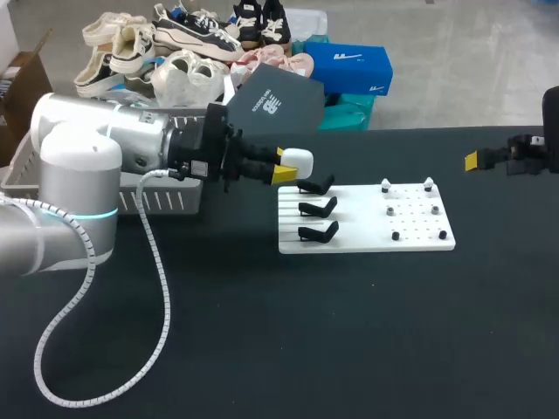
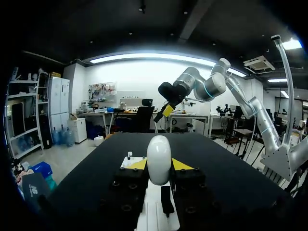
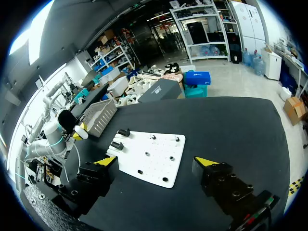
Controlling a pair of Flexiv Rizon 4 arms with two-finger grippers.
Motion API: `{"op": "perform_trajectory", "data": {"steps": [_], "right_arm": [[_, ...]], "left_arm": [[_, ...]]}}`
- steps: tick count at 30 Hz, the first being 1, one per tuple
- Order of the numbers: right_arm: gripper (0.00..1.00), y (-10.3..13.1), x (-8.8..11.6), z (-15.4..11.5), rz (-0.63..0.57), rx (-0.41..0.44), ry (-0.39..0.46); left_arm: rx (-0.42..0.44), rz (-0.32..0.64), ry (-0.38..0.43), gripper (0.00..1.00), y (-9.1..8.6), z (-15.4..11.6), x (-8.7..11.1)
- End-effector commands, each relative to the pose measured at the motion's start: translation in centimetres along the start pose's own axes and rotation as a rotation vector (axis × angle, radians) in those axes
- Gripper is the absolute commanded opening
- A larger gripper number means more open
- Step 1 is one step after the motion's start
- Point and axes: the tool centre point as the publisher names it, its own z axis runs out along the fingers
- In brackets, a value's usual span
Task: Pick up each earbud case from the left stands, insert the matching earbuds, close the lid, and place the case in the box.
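Head view: left hand [image 1: 284, 166] mid-frame, pinching the white earbud case [image 1: 297, 161] from two sides, just above the top one of three black stands [image 1: 317, 208]. All three stands look bare. Earbuds [image 1: 390, 210] sit on pegs at the right end of the white board [image 1: 358, 240]. Right hand [image 1: 476, 160] is at the far right edge, well apart from them; can't tell its fingers here.

Risk: the case is smooth and rounded with a small contact patch, so a knock against the top stand could twist or drop it. Cable [image 1: 157, 262] loops loose on the desk [image 1: 349, 349], lower left. It could snag if the arm swings to the basket [image 1: 166, 202] behind it, which I take for the box.

Left wrist: case [image 2: 159, 166] upright between the yellow tips, both touching it. Can't tell where the lid seam runs. If the fingers clamp across it, the lid won't open for insertion. Right arm [image 2: 202, 86] hangs far ahead across the desk.

Right wrist: right hand [image 3: 157, 161] spread wide, empty, out past the peg end of the board [image 3: 144, 149]. Earbuds [image 3: 153, 137] are tiny and close-set, so wide fingers could knock a neighbour off its peg or take the wrong-side bud. Case [image 3: 83, 135] is out beyond the stands, well away, so the handoff is a long reach.
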Motion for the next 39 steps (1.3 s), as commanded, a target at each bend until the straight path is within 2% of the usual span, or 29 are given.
{"op": "perform_trajectory", "data": {"steps": [1,5,32,33,39], "right_arm": [[1.00,-0.1,0.0,0.1,-0.002,-0.004,0.000],[1.00,-0.1,0.0,0.1,-0.002,-0.004,0.000],[1.00,-0.1,0.0,0.1,-0.002,-0.004,0.000],[1.00,-0.1,0.0,0.1,-0.002,-0.004,0.000],[1.00,-0.1,0.0,0.1,-0.002,-0.004,0.000]], "left_arm": [[-0.141,0.010,-0.020,0.00,-3.2,0.2,-0.6],[-0.169,0.005,-0.033,0.00,-3.7,0.5,-1.3],[-0.169,0.005,-0.033,0.00,-3.7,0.5,-1.3],[-0.196,0.039,0.001,0.00,-3.8,1.0,-1.1],[-0.099,0.077,-0.018,0.00,-4.1,3.9,-0.7]]}}
